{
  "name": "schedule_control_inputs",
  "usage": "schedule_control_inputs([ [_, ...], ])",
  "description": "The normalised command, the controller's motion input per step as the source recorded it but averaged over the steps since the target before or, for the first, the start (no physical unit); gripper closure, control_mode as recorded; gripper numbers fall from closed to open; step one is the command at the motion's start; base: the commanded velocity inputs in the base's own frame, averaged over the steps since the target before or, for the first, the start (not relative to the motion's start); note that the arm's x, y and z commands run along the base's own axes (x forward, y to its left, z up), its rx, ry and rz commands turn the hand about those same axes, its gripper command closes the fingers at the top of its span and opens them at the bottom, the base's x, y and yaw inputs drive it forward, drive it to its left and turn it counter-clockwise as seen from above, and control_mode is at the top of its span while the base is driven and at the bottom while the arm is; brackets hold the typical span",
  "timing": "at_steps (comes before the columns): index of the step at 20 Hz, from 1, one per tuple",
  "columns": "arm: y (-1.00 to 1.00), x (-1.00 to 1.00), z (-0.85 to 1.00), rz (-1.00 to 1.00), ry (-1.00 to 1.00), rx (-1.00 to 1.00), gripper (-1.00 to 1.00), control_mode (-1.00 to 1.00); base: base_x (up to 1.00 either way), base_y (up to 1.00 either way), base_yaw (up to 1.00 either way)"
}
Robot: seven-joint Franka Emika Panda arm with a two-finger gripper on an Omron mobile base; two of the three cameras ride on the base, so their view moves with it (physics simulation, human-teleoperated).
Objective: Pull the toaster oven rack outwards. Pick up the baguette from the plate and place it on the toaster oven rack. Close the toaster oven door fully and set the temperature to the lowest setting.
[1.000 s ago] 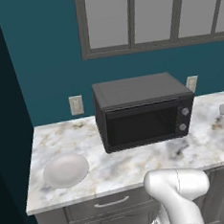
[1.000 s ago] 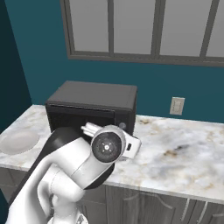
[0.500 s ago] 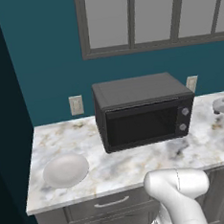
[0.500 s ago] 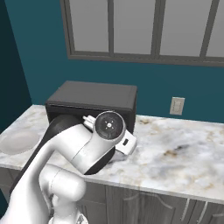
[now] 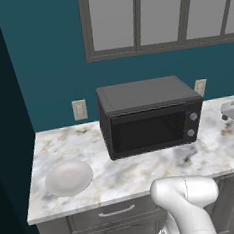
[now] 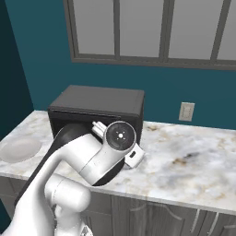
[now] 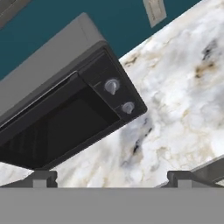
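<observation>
Hand view: gripper fingers apart, empty; toaster oven door at 10 o'clock, shut; stiff, hinged low, likely best gripped at top edge

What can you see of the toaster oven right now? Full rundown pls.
The toaster oven is a boxy, dark grey to black unit, matte like painted metal. It stands upright on the marble counter, back toward the teal wall. Its door, a dark glass pane in a frame, is shut, so the inside stays hidden. A narrow right-hand panel carries two small round knobs, one above the other. Nothing rests on top of it, and nothing but the counter touches it.
</observation>
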Motion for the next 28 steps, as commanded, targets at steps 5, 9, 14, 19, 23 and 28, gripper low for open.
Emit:
schedule_control_inputs([
  [5, 0.07, 0.10, -0.01, -0.04, -0.03, 0.02, -1.00, -1.00, 0.00, 0.00, 0.00],
  [9, 0.00, 0.06, 0.00, -0.02, -0.08, 0.05, -1.00, -1.00, 0.00, 0.00, 0.00],
  [14, 0.00, 0.05, 0.00, 0.00, -0.05, 0.07, -1.00, -1.00, 0.00, 0.00, 0.00],
  [19, 0.07, 0.12, 0.00, 0.00, 0.00, 0.05, -1.00, -1.00, 0.00, 0.00, 0.00],
  [23, 0.06, 0.18, 0.00, 0.00, 0.00, 0.03, -1.00, -1.00, 0.00, 0.00, 0.00],
  [28, 0.03, 0.12, 0.00, 0.00, 0.00, 0.01, -1.00, -1.00, 0.00, 0.00, 0.00],
])
